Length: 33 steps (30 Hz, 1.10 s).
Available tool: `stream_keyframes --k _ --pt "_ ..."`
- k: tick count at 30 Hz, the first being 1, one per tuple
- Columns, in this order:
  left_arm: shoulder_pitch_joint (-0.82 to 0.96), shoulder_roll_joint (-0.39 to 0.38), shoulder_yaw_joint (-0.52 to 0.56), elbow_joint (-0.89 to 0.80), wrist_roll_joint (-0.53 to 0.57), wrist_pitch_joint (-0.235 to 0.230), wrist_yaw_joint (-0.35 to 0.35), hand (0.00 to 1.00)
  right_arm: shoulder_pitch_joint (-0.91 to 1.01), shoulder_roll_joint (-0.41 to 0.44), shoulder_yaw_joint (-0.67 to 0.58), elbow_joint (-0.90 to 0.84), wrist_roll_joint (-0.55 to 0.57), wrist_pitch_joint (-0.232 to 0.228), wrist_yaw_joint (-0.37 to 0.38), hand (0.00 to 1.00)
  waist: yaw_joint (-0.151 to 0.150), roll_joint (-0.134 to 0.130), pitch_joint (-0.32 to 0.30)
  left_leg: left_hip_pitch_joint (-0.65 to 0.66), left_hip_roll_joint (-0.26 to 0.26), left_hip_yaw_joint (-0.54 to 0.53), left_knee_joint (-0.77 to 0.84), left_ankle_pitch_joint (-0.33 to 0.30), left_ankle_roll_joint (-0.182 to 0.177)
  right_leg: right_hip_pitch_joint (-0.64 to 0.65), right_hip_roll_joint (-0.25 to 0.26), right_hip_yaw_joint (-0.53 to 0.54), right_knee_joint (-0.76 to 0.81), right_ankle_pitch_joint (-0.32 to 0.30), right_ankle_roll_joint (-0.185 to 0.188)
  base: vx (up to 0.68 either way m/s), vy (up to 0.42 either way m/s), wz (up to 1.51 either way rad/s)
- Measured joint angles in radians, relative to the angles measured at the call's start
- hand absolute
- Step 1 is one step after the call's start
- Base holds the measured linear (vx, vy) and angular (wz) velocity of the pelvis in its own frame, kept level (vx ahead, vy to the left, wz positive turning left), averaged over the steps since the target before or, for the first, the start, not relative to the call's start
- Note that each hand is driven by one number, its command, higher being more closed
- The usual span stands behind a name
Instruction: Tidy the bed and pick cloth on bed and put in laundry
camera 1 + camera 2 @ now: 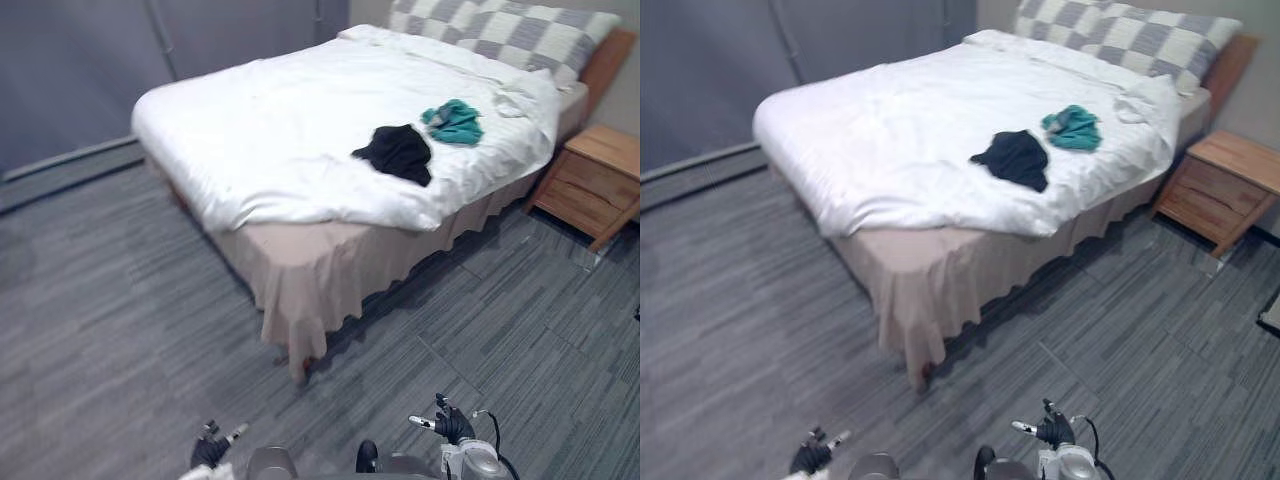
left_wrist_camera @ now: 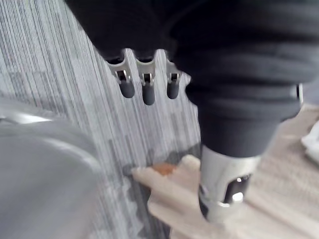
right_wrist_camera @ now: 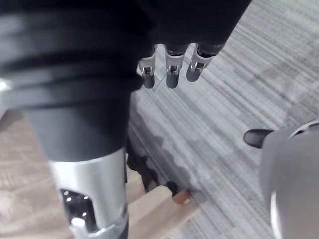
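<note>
Hanging low over the grey floor (image 1: 120, 330), the left hand (image 2: 148, 88) and right hand (image 3: 171, 69) are both empty, fingers straight and relaxed. Ahead, well apart from them, stands the bed (image 1: 300, 270) with its rumpled white duvet (image 1: 270, 130). A black garment (image 1: 397, 152) lies crumpled on the duvet towards the side by the wooden nightstand (image 1: 595, 175), with a teal cloth (image 1: 455, 122) just beside it, nearer the checked pillows (image 1: 500, 30). Both look light, limp and easily bunched; pinching a raised fold near each heap's middle should lift it whole
</note>
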Motion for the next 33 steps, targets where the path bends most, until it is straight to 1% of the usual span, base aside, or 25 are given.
stream_keyframes --k 2,3,4,5,6,7,8,9,11,12,14,15,16,17,18,19,20,22,24,26,27,29,31,32,33 --pt "-0.016 0.0 -0.003 -0.035 0.001 0.002 -0.004 0.0 0.004 -0.003 -0.01 -0.013 0.0 0.002 -0.012 0.0 -0.004 0.004 -0.002 0.021 -0.013 0.104 -0.157 0.079 0.064 0.041 0.014 -0.018 -0.001 -0.056 -0.008 0.41 -0.056 0.07" --pt "-0.03 0.001 -0.004 -0.046 0.0 0.006 -0.016 0.0 0.02 -0.003 -0.011 -0.014 0.001 0.002 -0.025 0.0 -0.004 0.0 -0.01 0.039 -0.029 0.122 -0.196 0.098 0.13 0.068 0.017 -0.028 0.027 -0.112 -0.004 0.53 0.008 0.22" --pt "-0.035 0.01 -0.012 -0.046 -0.001 0.016 -0.018 0.0 0.026 0.006 -0.011 -0.008 0.002 0.002 -0.033 0.0 -0.004 -0.029 -0.02 0.049 -0.054 0.123 -0.193 0.079 0.156 0.069 -0.009 -0.038 0.065 -0.153 0.01 0.58 0.017 0.4" --pt "-0.044 0.011 -0.051 -0.037 -0.002 0.027 -0.019 0.0 0.039 0.004 -0.011 0.001 0.006 -0.003 -0.041 0.0 -0.021 -0.037 -0.038 0.076 -0.095 0.114 -0.228 0.066 0.159 0.041 -0.034 -0.053 0.183 -0.191 0.075 0.59 0.031 0.55" --pt "-0.055 0.009 -0.096 -0.004 -0.001 0.038 -0.019 0.0 0.031 -0.009 -0.012 0.041 0.019 -0.013 -0.046 0.0 -0.025 -0.038 -0.041 0.106 -0.124 0.07 -0.28 0.058 0.155 -0.056 -0.051 -0.073 0.419 -0.195 0.111 0.49 0.019 0.61" --pt "-0.063 0.01 -0.119 0.009 0.0 0.039 -0.021 0.0 0.03 -0.013 -0.017 0.059 0.022 -0.016 -0.046 0.0 -0.032 -0.034 -0.043 0.124 -0.125 0.048 -0.303 0.057 0.156 -0.107 -0.061 -0.077 0.535 -0.173 0.137 0.46 0.028 0.75" --pt "-0.085 0.017 -0.15 0.03 0.0 0.041 -0.023 0.0 0.029 -0.008 -0.03 0.085 0.035 -0.018 -0.044 0.0 -0.049 -0.022 -0.035 0.158 -0.123 0.012 -0.324 0.051 0.151 -0.179 -0.088 -0.07 0.693 -0.192 0.115 0.45 -0.006 0.92" --pt "-0.083 0.022 -0.154 0.059 -0.002 0.049 -0.016 0.0 0.042 0.008 -0.054 0.094 0.04 -0.025 -0.042 0.0 -0.053 -0.02 -0.031 0.209 -0.121 -0.03 -0.351 0.041 0.134 -0.229 -0.113 -0.063 0.745 -0.227 0.086 0.53 -0.051 1.11" --pt "-0.067 0.047 -0.155 0.073 -0.012 0.05 -0.033 0.0 0.061 0.023 -0.077 0.093 0.047 -0.047 -0.047 0.0 -0.057 -0.016 -0.027 0.252 -0.11 -0.093 -0.358 0.038 0.11 -0.267 -0.112 0.008 0.676 -0.234 0.1 0.43 -0.113 1.13" --pt "-0.07 0.061 -0.155 0.073 -0.016 0.051 -0.043 0.0 0.071 0.023 -0.088 0.094 0.053 -0.055 -0.053 0.0 -0.07 -0.014 -0.029 0.258 -0.102 -0.16 -0.358 0.032 0.101 -0.29 -0.102 0.069 0.602 -0.23 0.107 0.38 -0.193 1.62" --pt "-0.084 0.065 -0.155 0.074 -0.017 0.053 -0.053 0.0 0.082 0.025 -0.09 0.094 0.087 -0.061 -0.068 0.0 -0.078 -0.016 -0.031 0.256 -0.099 -0.247 -0.359 0.027 0.074 -0.31 -0.099 0.16 0.472 -0.189 0.121 0.36 -0.218 1.6" --pt "-0.075 0.07 -0.154 0.074 -0.018 0.052 -0.06 0.0 0.094 0.036 -0.091 0.095 0.097 -0.065 -0.078 0.0 -0.075 -0.04 -0.043 0.253 -0.111 -0.283 -0.357 0.018 0.047 -0.317 -0.119 0.215 0.348 -0.089 0.117 0.27 -0.196 1.01" --pt "-0.069 0.078 -0.153 0.074 -0.017 0.05 -0.06 0.0 0.095 0.046 -0.092 0.096 0.103 -0.066 -0.083 0.0 -0.069 -0.061 -0.049 0.252 -0.122 -0.296 -0.353 0.011 0.036 -0.317 -0.137 0.231 0.294 0.0 0.113 0.32 -0.306 1.03" --pt "-0.063 0.093 -0.134 0.08 -0.018 0.052 -0.054 0.0 0.083 0.064 -0.093 0.113 0.117 -0.064 -0.09 0.0 -0.053 -0.094 -0.053 0.263 -0.137 -0.32 -0.347 -0.009 0.007 -0.302 -0.169 0.239 0.282 0.017 0.152 0.34 -0.336 0.6" --pt "-0.047 0.087 -0.117 0.083 -0.018 0.053 -0.053 0.0 0.06 0.059 -0.094 0.119 0.116 -0.063 -0.09 0.0 -0.04 -0.062 -0.068 0.265 -0.101 -0.313 -0.346 -0.014 -0.007 -0.275 -0.147 0.213 0.235 0.013 0.144 0.32 -0.321 0.42" --pt "-0.039 0.08 -0.106 0.085 -0.02 0.052 -0.052 0.0 0.047 0.055 -0.094 0.12 0.115 -0.063 -0.09 0.0 -0.04 -0.056 -0.07 0.267 -0.09 -0.309 -0.349 -0.015 -0.01 -0.266 -0.138 0.204 0.216 0.015 0.141 0.31 -0.279 0.18" --pt "-0.023 0.071 -0.088 0.086 -0.023 0.051 -0.037 0.0 0.015 0.038 -0.094 0.135 0.113 -0.053 -0.087 0.0 -0.039 -0.025 -0.08 0.27 -0.06 -0.294 -0.354 -0.016 -0.026 -0.24 -0.113 0.183 0.177 0.019 0.134 0.19 -0.189 0.18" --pt "-0.014 0.074 -0.071 0.086 -0.03 0.05 -0.037 0.0 0.005 0.028 -0.094 0.135 0.103 -0.039 -0.086 0.0 -0.037 -0.017 -0.085 0.277 -0.047 -0.295 -0.36 -0.017 -0.041 -0.222 -0.101 0.165 0.159 0.022 0.13 0.13 -0.145 0.21" --pt "-0.001 0.088 -0.019 0.086 -0.043 0.043 -0.04 0.0 -0.008 0.003 -0.094 0.134 0.083 -0.006 -0.078 0.0 -0.032 -0.022 -0.088 0.291 -0.031 -0.314 -0.369 -0.015 -0.049 -0.178 -0.087 0.136 0.121 0.032 0.115 0.07 -0.107 0.24" --pt "-0.002 0.117 0.019 0.083 -0.062 0.039 -0.039 0.0 -0.01 -0.017 -0.093 0.134 0.083 0.018 -0.065 0.0 -0.01 -0.032 -0.1 0.283 -0.031 -0.316 -0.37 -0.014 -0.052 -0.175 -0.087 0.124 0.101 0.037 0.108 0.0 -0.039 0.14" --pt "0.0 0.156 0.053 0.061 -0.08 0.039 -0.035 0.0 -0.011 -0.028 -0.093 0.134 0.082 0.036 -0.057 0.0 0.002 -0.041 -0.102 0.271 -0.031 -0.323 -0.369 -0.011 -0.056 -0.175 -0.09 0.116 0.092 0.039 0.105 -0.03 -0.002 0.17" --pt "0.0 0.225 0.108 -0.025 -0.109 0.035 -0.02 0.0 0.003 -0.026 -0.098 0.135 0.081 0.059 -0.056 0.0 0.005 -0.049 -0.103 0.243 -0.041 -0.356 -0.365 -0.008 -0.06 -0.175 -0.106 0.076 0.089 0.035 0.11 -0.06 0.012 0.55" --pt "-0.018 0.283 0.155 -0.156 -0.105 0.019 0.016 0.0 0.025 -0.009 -0.13 0.135 0.089 0.072 -0.063 0.0 -0.001 -0.053 -0.106 0.205 -0.026 -0.292 -0.343 -0.021 -0.045 -0.172 -0.132 0.012 0.087 0.033 0.113 -0.06 0.035 1.05" --pt "-0.048 0.31 0.165 -0.25 -0.086 -0.013 0.056 0.0 0.042 0.001 -0.137 0.135 0.112 0.073 -0.078 0.0 -0.005 -0.048 -0.103 0.18 0.001 -0.202 -0.318 -0.014 -0.04 -0.168 -0.152 -0.041 0.087 0.03 0.117 -0.04 0.041 1.15" --pt "-0.06 0.321 0.165 -0.292 -0.075 -0.029 0.078 0.0 0.047 0.002 -0.137 0.135 0.122 0.073 -0.085 0.0 -0.006 -0.052 -0.105 0.18 0.008 -0.181 -0.312 -0.005 -0.04 -0.164 -0.161 -0.06 0.089 0.028 0.12 -0.04 0.122 1.19"
